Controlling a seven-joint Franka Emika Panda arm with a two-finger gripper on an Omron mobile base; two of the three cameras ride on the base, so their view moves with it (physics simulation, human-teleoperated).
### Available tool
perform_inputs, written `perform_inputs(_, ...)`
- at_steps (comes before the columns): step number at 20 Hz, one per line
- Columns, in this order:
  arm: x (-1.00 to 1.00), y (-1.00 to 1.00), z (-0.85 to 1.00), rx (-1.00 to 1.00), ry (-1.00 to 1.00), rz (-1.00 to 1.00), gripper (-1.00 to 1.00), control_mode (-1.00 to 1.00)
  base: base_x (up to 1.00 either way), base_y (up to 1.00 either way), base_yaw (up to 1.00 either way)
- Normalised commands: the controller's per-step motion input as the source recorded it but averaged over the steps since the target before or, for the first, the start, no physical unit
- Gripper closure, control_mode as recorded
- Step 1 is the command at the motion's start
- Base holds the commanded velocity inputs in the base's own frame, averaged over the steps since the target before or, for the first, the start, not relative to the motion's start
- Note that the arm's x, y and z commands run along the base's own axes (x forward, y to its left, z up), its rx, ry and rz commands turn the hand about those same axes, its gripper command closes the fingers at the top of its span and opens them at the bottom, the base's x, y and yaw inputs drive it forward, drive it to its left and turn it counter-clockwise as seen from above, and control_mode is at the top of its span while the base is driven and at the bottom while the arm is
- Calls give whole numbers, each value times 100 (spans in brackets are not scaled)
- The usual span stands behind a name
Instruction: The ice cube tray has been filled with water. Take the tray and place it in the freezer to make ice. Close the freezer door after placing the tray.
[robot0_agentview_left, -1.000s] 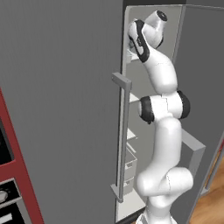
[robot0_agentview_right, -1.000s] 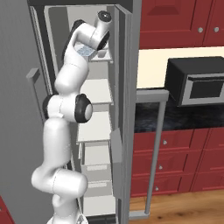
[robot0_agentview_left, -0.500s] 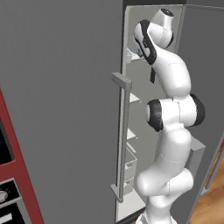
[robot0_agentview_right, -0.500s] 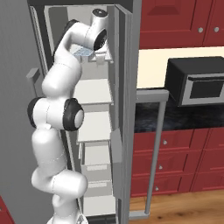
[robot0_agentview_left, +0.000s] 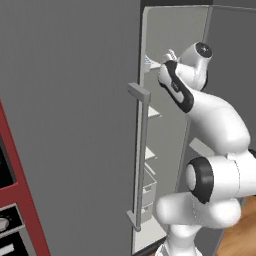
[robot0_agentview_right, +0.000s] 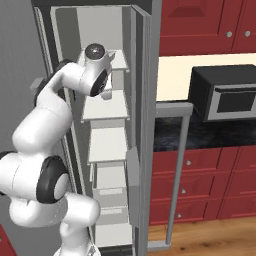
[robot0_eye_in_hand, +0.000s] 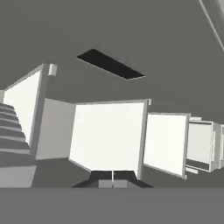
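One tray to track: the small white plastic ice cube tray with pale blue cells (robot0_agentview_left: 149, 61) looks to be lying at the front edge of the top shelf inside the tall matte grey freezer (robot0_agentview_left: 70, 115). It's tiny in the left base view, so I can't tell if it sits flat. The gripper (robot0_agentview_left: 169, 54) is just beside it. On the hand cam the two light grey fingertips (robot0_eye_in_hand: 104, 179) are pressed together with nothing between them, so the jaws are closed and empty.

Right base view, I count three pale grey shelves (robot0_agentview_right: 106, 144) stacked, with two drawers (robot0_agentview_right: 111, 181) below. The tall grey freezer door (robot0_agentview_right: 146, 100) stands wide open, its vertical bar handle (robot0_agentview_right: 181, 165) sticking out toward the one black microwave (robot0_agentview_right: 225, 97). The arm covers only part of the narrow opening between the door edge and the other door's bar handle (robot0_agentview_left: 142, 155)
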Motion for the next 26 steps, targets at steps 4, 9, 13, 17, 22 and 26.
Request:
perform_inputs(4, -100, -21, 18, 8, -26, -5, 100, -100, 0, 0, 0)
perform_inputs(9, -100, -30, 39, 9, -17, -2, 100, -100, 0, 0, 0)
perform_inputs(13, -99, -2, 30, 3, 1, 0, 100, -100, 0, 0, 0)
perform_inputs(17, -69, 1, 7, 0, 5, 0, 100, -100, 0, 0, 0)
perform_inputs(22, -66, 0, 0, 0, 0, -2, 100, -100, 0, 0, 0)
perform_inputs(26, -61, 1, -1, -2, 6, 0, 100, 100, -22, 2, 0)
